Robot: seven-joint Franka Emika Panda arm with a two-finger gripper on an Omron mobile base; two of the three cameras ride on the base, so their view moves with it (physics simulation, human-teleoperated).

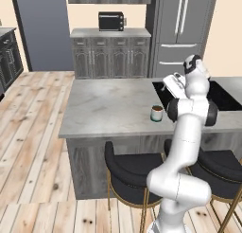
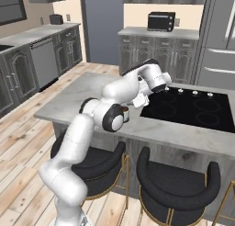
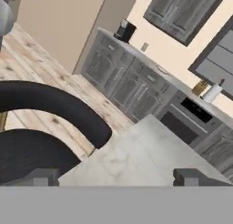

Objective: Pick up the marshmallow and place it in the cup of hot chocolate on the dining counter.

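Here the cup of hot chocolate [image 1: 157, 113] stands on the dining counter [image 1: 108, 106], near its front edge and just beside the black cooktop [image 2: 190, 108]. The marshmallow cannot be made out anywhere; it is probably too small or hidden behind the arm. It should be very light and soft, so a gentle pinch across its round sides seems best. The gripper [image 3: 116, 176] hangs above the counter edge, near a dark stool [image 3: 45, 127], its fingers [image 3: 193, 176] spread apart and holding nothing.

Teal-and-white cup of hot chocolate [image 1: 157, 113], upright, on marble dining counter [image 1: 108, 106]
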